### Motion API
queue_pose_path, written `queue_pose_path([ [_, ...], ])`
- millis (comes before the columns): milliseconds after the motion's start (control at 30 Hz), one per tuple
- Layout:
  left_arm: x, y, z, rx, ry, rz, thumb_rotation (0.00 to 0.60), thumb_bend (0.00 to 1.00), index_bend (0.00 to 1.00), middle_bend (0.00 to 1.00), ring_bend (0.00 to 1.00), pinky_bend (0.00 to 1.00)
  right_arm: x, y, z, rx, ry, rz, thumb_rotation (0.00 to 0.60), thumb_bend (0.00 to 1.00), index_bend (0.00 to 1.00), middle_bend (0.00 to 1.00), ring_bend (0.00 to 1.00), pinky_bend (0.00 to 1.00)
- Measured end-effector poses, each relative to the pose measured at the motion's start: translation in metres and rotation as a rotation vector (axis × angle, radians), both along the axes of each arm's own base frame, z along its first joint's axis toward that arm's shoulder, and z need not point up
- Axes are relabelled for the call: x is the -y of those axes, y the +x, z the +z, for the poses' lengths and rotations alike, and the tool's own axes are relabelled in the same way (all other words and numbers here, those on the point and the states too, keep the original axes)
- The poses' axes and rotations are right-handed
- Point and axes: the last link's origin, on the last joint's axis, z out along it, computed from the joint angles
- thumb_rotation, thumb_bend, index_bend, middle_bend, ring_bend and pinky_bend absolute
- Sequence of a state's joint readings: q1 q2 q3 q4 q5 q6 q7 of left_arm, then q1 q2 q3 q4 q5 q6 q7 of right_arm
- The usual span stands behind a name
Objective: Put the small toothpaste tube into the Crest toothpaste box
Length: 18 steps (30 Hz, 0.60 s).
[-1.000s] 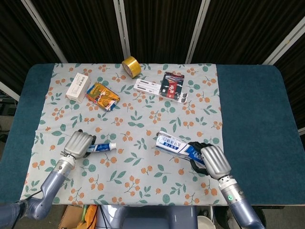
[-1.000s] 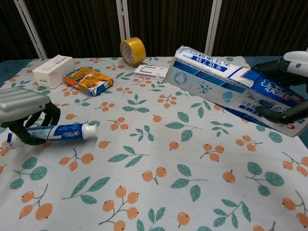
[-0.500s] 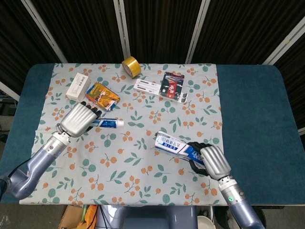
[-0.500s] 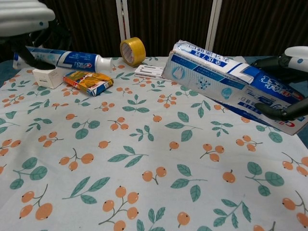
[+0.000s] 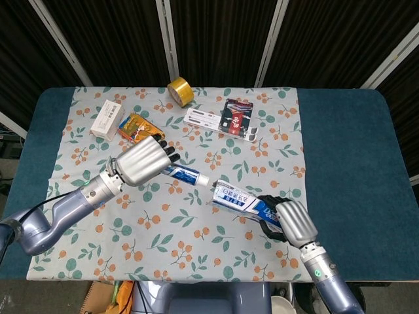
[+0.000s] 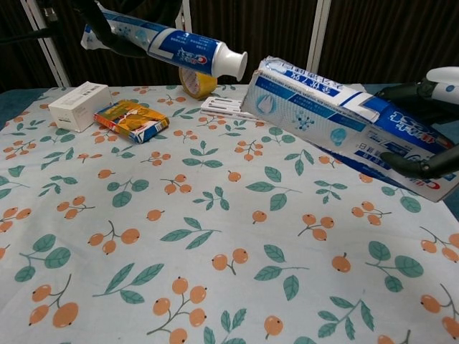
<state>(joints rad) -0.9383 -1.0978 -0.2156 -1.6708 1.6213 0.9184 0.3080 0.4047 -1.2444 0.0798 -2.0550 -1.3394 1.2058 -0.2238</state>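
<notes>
Since the earlier frame, the left hand (image 5: 145,162) has carried the small toothpaste tube (image 5: 184,174) rightward, fingers wrapped around it. Head view: cap nearly touches the Crest toothpaste box (image 5: 239,199), clasped by the right hand (image 5: 290,221). Chest view: align cap (image 6: 235,63) with box mouth (image 6: 262,92) before inserting.

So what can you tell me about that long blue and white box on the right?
The Crest toothpaste box is a long cardboard carton, blue and white with printed lettering, somewhat creased. The right hand grips its far end and holds it tilted, the near end pointing left toward the toothpaste tube. The tube's white cap is close to that end but not inside. The end flap is open.
</notes>
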Motion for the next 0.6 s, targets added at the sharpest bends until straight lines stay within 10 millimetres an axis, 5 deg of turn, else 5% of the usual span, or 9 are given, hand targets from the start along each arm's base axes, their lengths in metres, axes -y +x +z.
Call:
queue_pose_path([
  [600,0.003,0.043,-0.019,-0.046,0.025,-0.121,0.600,0.50,0.64,0.65,0.61,0.57,0.001,0.001,0.004,0.027,0.008,-0.012,0.600,0.47,0.45,0.56,0.59,0.45],
])
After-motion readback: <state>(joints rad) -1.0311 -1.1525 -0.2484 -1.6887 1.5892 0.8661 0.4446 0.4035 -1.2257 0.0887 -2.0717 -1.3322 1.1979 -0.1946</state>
